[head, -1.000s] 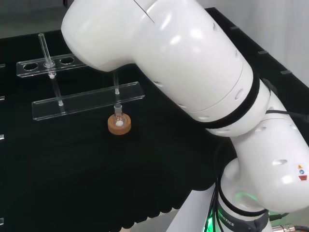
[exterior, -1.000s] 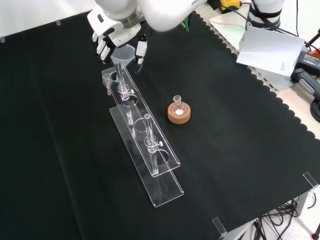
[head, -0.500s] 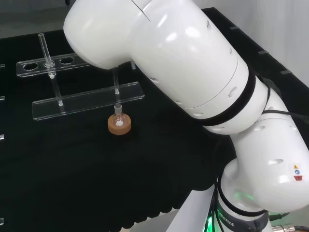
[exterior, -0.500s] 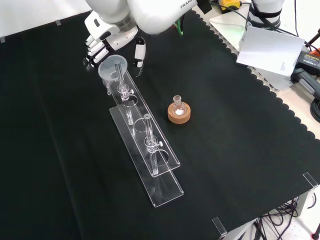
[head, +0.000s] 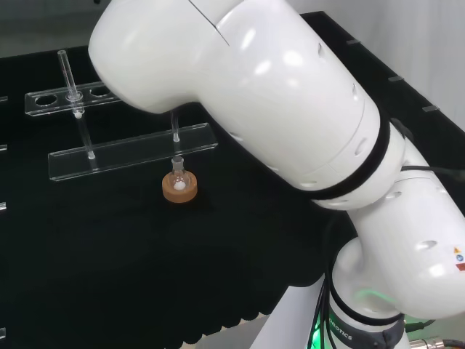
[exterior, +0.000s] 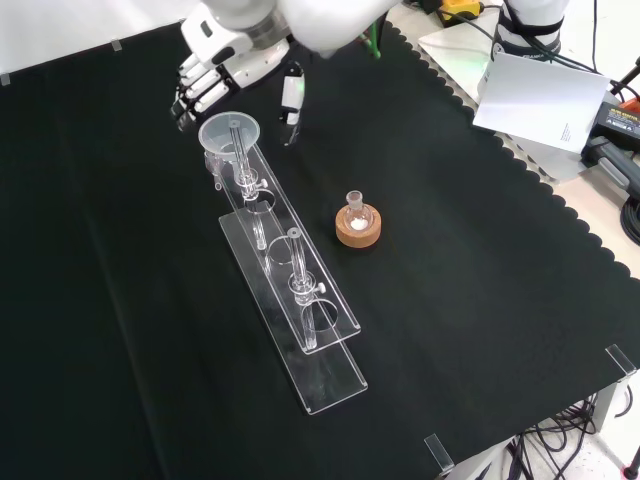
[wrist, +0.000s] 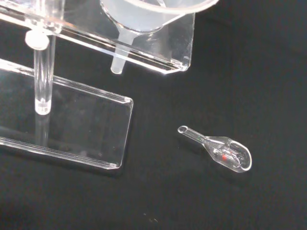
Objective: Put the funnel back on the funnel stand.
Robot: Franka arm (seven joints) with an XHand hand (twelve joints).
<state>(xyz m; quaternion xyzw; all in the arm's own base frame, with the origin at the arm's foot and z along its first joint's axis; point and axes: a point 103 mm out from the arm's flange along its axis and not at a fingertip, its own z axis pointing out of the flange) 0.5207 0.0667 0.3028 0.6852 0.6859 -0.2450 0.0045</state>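
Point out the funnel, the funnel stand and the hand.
funnel (exterior: pixel 229 132): front view, on its rim.
funnel stand (exterior: pixel 330 375): front view, on its base plate.
hand (exterior: pixel 205 84): front view, on its fingers.

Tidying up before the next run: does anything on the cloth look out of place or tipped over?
One thing: a small clear glass scoop lies on its side on the black cloth, loose beside the clear acrylic funnel stand. The clear plastic funnel sits upright in the stand.

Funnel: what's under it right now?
The funnel sits in the end hole of the stand; in the wrist view its stem pokes below the shelf, above black cloth. Whether the bowl rests fully on the shelf can't be seen.
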